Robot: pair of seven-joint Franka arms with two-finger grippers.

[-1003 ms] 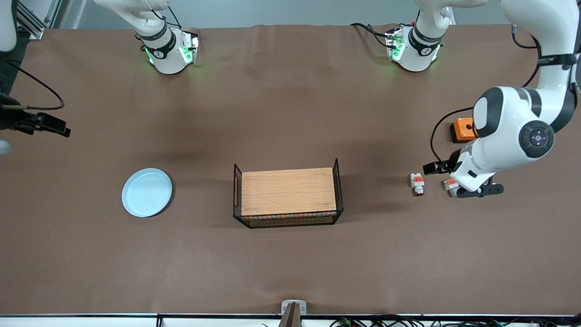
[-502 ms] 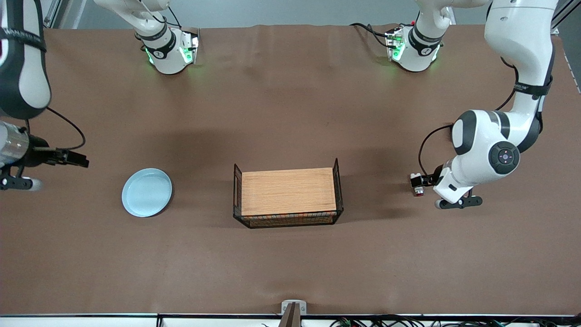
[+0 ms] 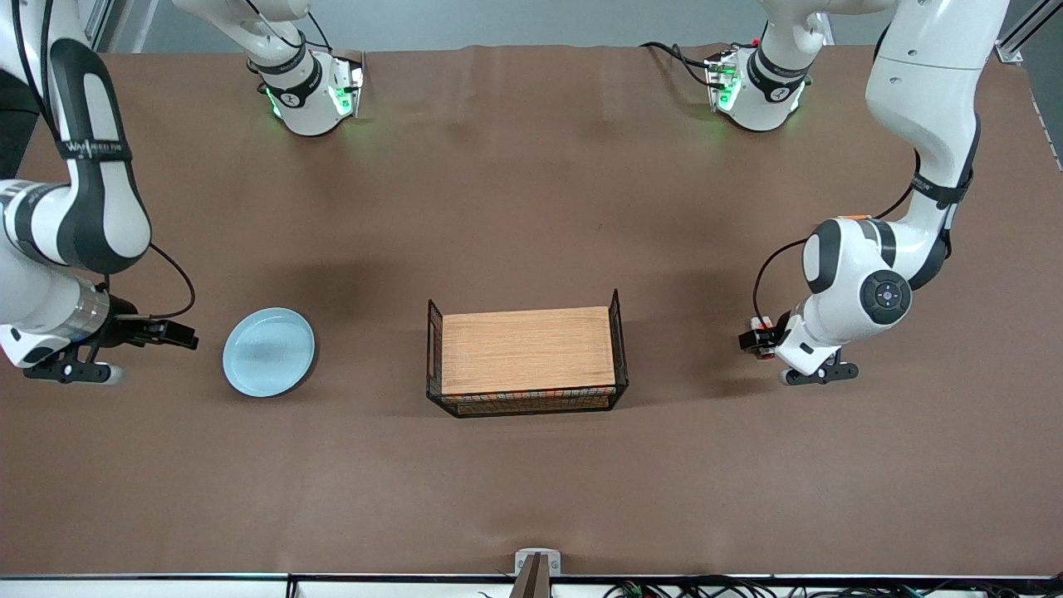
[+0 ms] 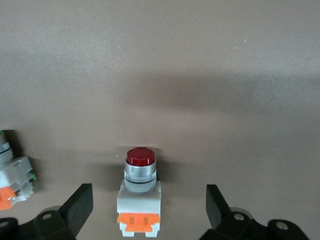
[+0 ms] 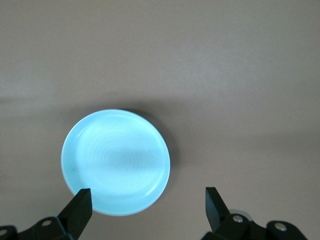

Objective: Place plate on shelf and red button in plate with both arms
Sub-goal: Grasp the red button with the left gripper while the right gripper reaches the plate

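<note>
The pale blue plate (image 3: pixel 269 352) lies flat on the brown table toward the right arm's end. My right gripper (image 3: pixel 66 368) hangs open and empty above bare table just beside it. In the right wrist view the plate (image 5: pixel 116 162) shows whole, its near rim between the gripper's (image 5: pixel 147 207) spread fingers. The red button (image 3: pixel 765 349) lies on its side toward the left arm's end, mostly hidden under the left wrist. My left gripper (image 3: pixel 810 370) is open over it. In the left wrist view the red button (image 4: pixel 140 192) lies between the gripper's (image 4: pixel 147 210) fingers, untouched.
A black wire basket (image 3: pixel 616 316) holding a wooden board (image 3: pixel 527 349) stands at mid-table between plate and button. A similar white-and-orange module with a silvery cap (image 4: pixel 12 175) lies close beside the red button.
The left gripper has come almost straight down over the red button. The right arm has swung in from the table's end toward the plate.
</note>
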